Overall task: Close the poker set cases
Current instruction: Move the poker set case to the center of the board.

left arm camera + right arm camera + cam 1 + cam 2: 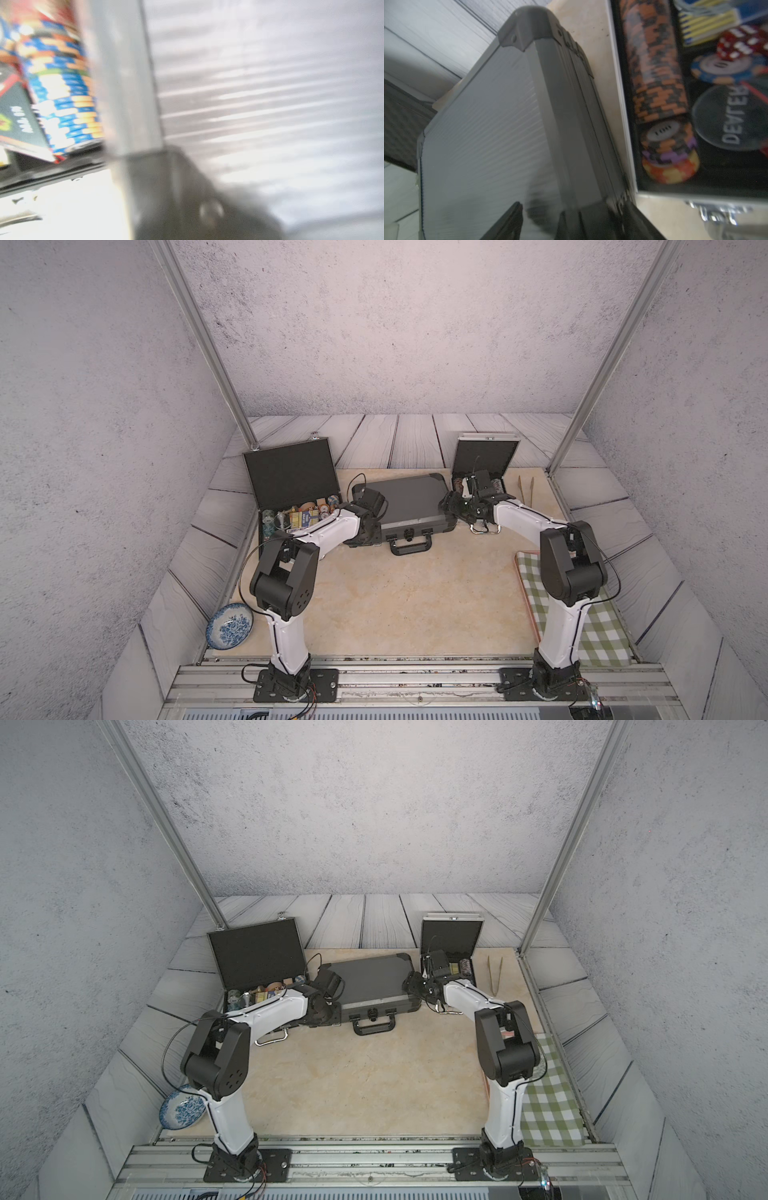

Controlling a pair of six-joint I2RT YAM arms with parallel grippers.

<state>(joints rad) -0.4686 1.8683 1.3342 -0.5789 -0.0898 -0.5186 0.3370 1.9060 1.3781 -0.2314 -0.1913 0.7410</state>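
The large dark-grey ribbed case lies in the middle with its lid down. To its left the flat black case stands open, lid upright, chips inside. At the right, the small silver case is open too, with chips in it. My left gripper sits at the grey case's front left corner; its wrist view is blurred and the jaws do not show. My right gripper is at the front right corner, fingers wide apart astride the case's edge.
A blue-and-white bowl leans at the front left. Wooden tongs lie right of the silver case. A green checked cloth covers the front right. The grey case's handle points toward the front.
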